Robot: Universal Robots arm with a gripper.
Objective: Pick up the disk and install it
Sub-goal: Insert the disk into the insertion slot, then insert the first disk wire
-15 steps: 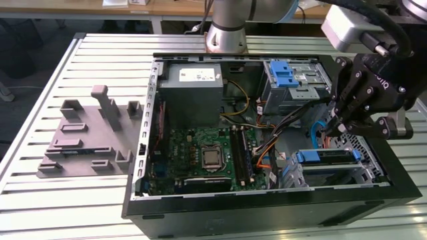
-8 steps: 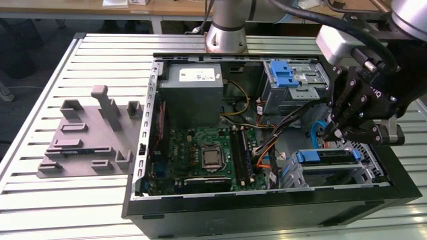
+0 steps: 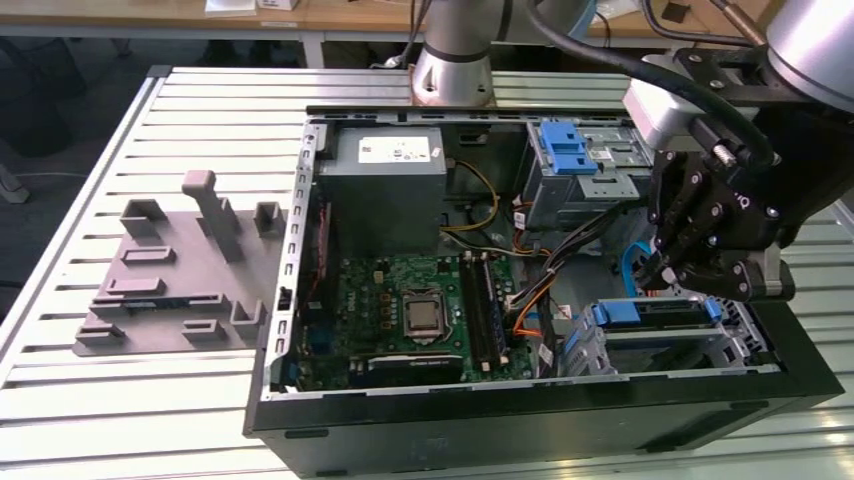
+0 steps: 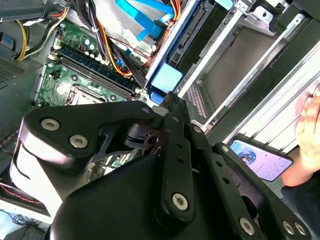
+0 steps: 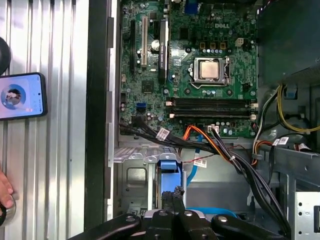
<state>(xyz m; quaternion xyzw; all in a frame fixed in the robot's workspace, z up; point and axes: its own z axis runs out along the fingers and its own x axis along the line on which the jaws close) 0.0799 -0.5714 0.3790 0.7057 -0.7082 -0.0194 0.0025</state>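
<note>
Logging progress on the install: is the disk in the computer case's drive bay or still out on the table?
In. The disk, with its blue bracket, sits in the metal drive cage inside the open computer case, with the gripper right above it.

My gripper (image 3: 707, 262) links: matt black metal with bright steel screw heads. Computer case (image 3: 534, 415): matt black outside, bare dull sheet metal inside. Beside it, the table (image 3: 80, 400) is ribbed, satin aluminium. Holder (image 3: 174, 290) on the table: matt grey plastic. Disk (image 3: 654, 315) bracket inside the case: glossy blue plastic. Motherboard (image 5: 200, 80): green, semi-gloss.
</note>
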